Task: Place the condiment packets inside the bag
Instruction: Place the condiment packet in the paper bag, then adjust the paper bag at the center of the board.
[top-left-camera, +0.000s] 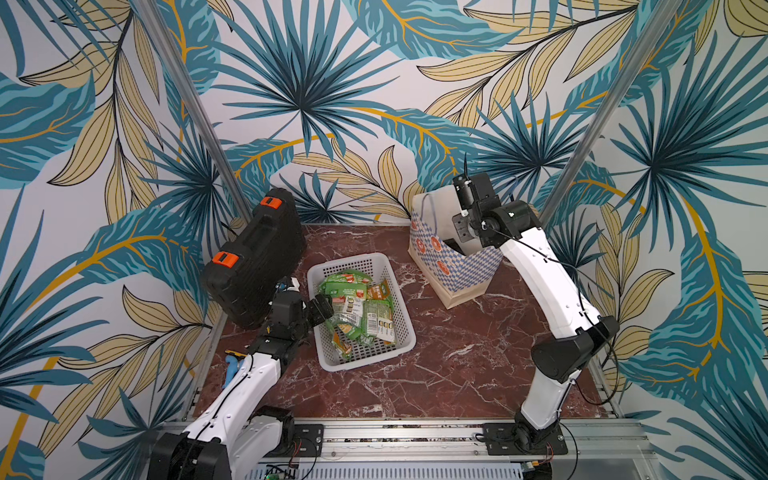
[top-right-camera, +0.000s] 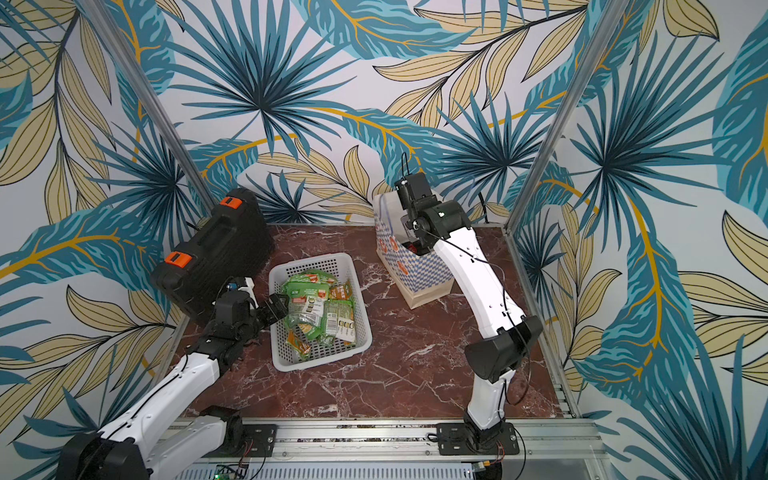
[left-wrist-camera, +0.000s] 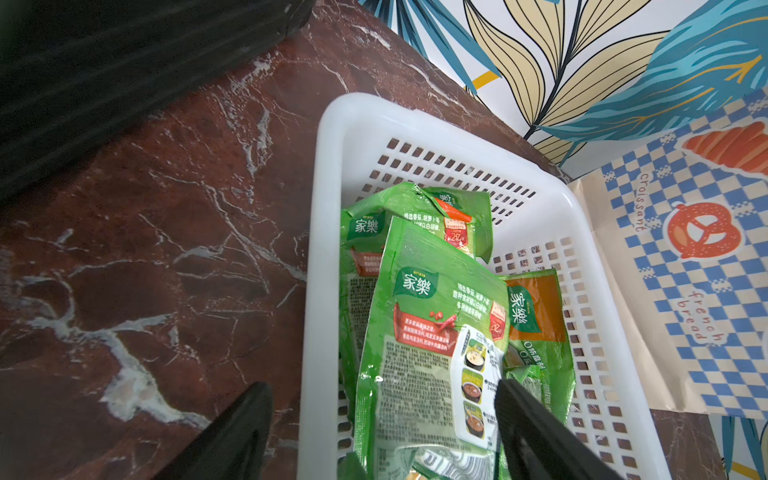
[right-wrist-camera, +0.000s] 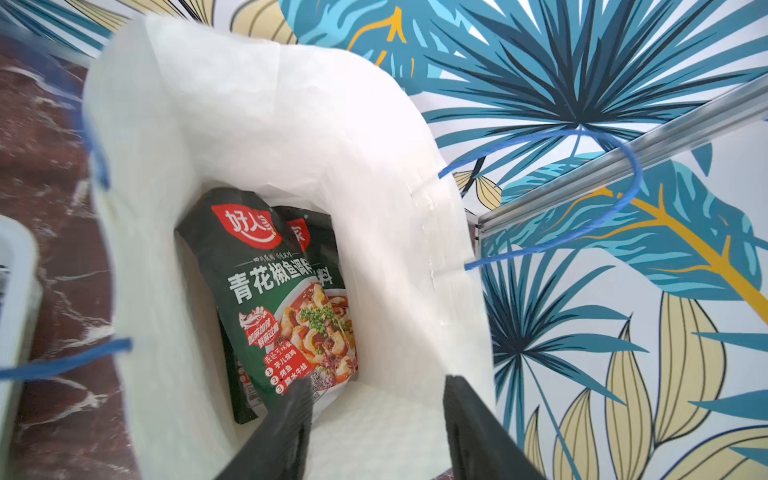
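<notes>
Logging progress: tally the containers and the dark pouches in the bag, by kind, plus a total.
bag: 1
basket: 1
case: 1
dark pouches, in the bag: 2
Total: 5
The green packets piled in the basket overlap too much to count, so they are left out.

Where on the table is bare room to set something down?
Bare marble lies between basket, bag and right arm, and from the basket forward to the rail. Crowded: the left side, where black case and left arm stand close to the basket.
</notes>
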